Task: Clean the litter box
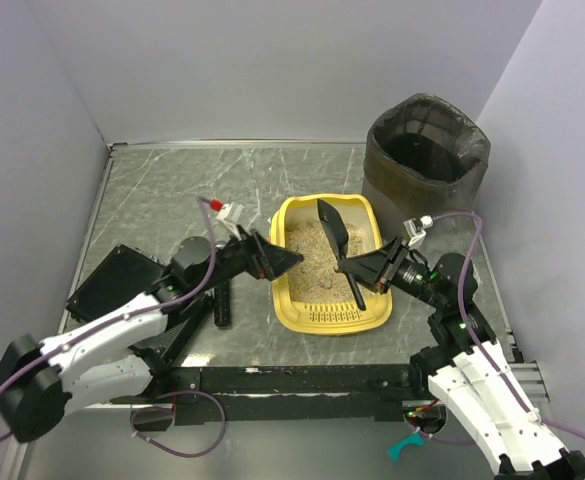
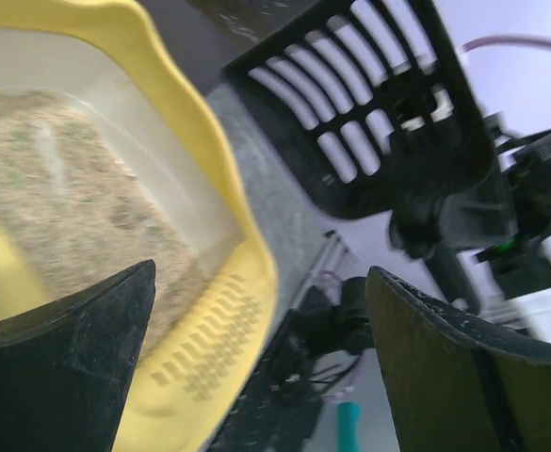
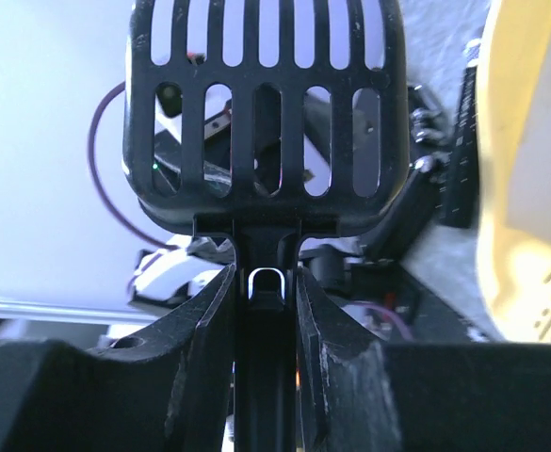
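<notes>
1. Far left, seen only from above: a flat black panel (image 1: 112,282) lay on the grey table (image 1: 172,180), beside my left arm.
2. My left gripper (image 1: 290,262) stood with its jaws wide apart and nothing between them, hovering at the left rim of the litter box (image 1: 294,312).
3. My left wrist camera gave what the overhead could not: the spread gripper (image 2: 261,273) framing the box's yellow wall (image 2: 228,169), its slotted grille, and the beige litter (image 2: 58,188) inside.
4. The litter box sat mid-table between my two arms, grille end nearest the bases.
5. The black slotted scoop (image 1: 334,228) hung over the far end of the box; from above I could not tell whether it touched the litter.
6. My right gripper (image 1: 360,272) was clamped on the scoop's handle at the box's right side.
7. Only my right wrist camera showed that grip closely: the gripper (image 3: 266,282) pinched the handle from both sides, the scoop (image 3: 266,113) upright, its slots bare.
8. Far right, in the overhead alone: a dark bag-lined bin (image 1: 427,150) stood in the back corner, right beside the box.
</notes>
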Controlling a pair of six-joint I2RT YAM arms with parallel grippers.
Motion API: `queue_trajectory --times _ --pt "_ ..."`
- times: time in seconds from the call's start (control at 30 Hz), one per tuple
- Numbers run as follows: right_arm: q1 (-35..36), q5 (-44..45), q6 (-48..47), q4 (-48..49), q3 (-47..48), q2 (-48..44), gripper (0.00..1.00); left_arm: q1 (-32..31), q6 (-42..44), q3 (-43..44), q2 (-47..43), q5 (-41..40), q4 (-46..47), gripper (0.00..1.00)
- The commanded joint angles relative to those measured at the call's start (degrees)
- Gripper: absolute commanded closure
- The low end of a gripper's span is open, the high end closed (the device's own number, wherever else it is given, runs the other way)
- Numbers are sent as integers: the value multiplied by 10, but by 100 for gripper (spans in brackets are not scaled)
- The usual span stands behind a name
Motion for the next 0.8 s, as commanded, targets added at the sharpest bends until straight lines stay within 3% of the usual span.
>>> queue_trajectory --times 0.0,0.1,0.4,0.6,0.7,0.77 --pt "-3 -8 110 80 -23 -56 100 -41 -76 73 67 3 132 3" --pt "-3 -3 138 86 -32 -79 100 -58 -80 103 104 -13 136 3" --pt "-3 -42 249 223 -72 -81 100 -89 -123 122 158 -46 176 4" --pt "-2 -30 259 225 -82 -94 100 -99 -159 154 192 -74 174 24" --pt "-3 -35 269 239 -86 -95 100 -101 -172 163 209 -72 188 39" --pt "-3 -41 254 207 -77 -92 100 -101 -184 160 220 -67 213 65"
